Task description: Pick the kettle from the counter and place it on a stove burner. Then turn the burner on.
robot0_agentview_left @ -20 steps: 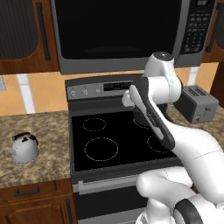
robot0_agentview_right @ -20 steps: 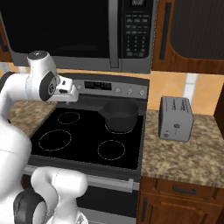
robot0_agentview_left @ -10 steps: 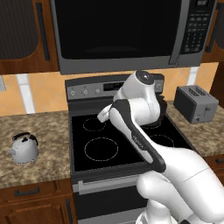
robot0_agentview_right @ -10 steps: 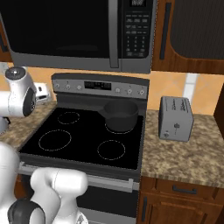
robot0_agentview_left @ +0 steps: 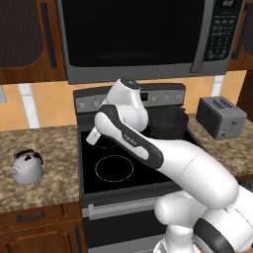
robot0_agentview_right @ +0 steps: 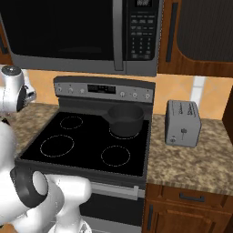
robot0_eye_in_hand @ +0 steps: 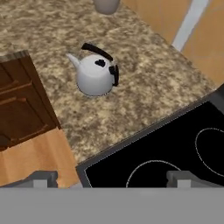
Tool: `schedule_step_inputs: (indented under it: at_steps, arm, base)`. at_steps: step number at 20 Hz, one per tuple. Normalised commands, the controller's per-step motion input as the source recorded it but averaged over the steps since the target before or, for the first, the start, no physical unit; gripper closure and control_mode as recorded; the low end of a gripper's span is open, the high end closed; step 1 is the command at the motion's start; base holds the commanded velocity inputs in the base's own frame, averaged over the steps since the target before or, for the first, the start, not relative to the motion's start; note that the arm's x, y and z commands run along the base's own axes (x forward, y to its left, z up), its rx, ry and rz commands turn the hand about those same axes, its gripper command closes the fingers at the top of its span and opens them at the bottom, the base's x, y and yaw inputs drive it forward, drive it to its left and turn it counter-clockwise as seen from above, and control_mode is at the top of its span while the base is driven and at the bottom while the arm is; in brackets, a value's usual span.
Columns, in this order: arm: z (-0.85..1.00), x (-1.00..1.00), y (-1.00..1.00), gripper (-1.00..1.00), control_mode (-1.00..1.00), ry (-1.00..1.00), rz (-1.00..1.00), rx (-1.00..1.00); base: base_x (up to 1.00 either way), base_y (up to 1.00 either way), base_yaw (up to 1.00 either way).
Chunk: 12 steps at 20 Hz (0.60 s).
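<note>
Swung leftward, arm (robot0_agentview_left: 148,148); rounded silver kettle (robot0_eye_in_hand: 95,72) on speckled granite counter (robot0_eye_in_hand: 144,87).

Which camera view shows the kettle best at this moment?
The hand view: the kettle sits whole and large on the counter, with spout and dark arched handle clear. The left base view shows it smaller near the left edge, standing on the granite left of the cooktop.

Pot (robot0_agentview_right: 126,119): we see a dark round pot on the cooktop's back right ring.
Toaster (robot0_agentview_right: 182,123): silver, right of the stove.
Microwave (robot0_agentview_right: 86,32): dark, mounted above the stove.
</note>
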Motion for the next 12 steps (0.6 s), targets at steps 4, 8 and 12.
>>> schedule_step_inputs:
  at_steps: [4, 8, 12]
  arm:
    - [0.0, 0.0, 1.0, -1.0, -1.0, 0.22, 0.18, -0.33]
    - [0.0, 0.0, 1.0, -1.0, -1.0, 0.21, 0.17, -0.34]
    - [-0.15, 0.0, 0.79, -1.0, -1.0, 0.1, 0.21, -0.25]
  base:
    - [0.0, 0.0, 0.0]
    - [0.0, 0.0, 0.0]
    - [0.0, 0.0, 0.0]
